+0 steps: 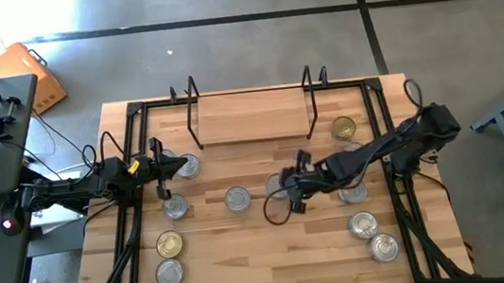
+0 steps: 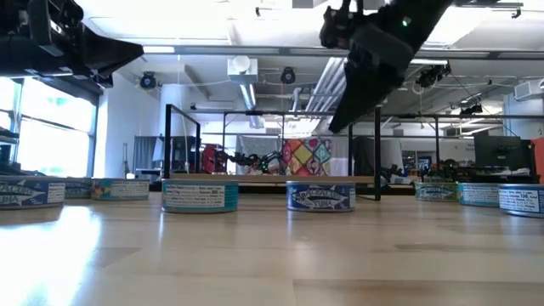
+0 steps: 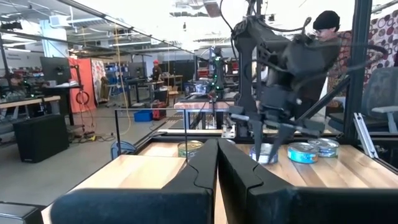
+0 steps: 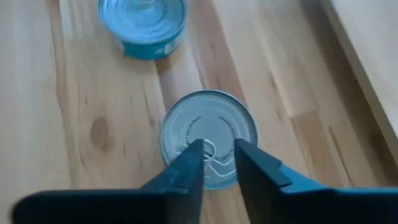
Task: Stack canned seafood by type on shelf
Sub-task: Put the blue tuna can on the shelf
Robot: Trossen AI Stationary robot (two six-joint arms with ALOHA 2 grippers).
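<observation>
One silver tin [image 4: 208, 137] lies directly beneath the right gripper [image 4: 217, 158], whose jaws stand slightly parted over its lid, gripping nothing. Left gripper [image 3: 217, 168] is clenched, empty, apart.

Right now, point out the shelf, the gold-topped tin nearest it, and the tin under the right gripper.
shelf [image 1: 252, 121], high view, bare wood board.
gold-topped tin [image 1: 344, 129], high view, middle of its lid.
tin under the right gripper [image 4: 208, 130], right wrist view, silver lid above the fingertips.
</observation>
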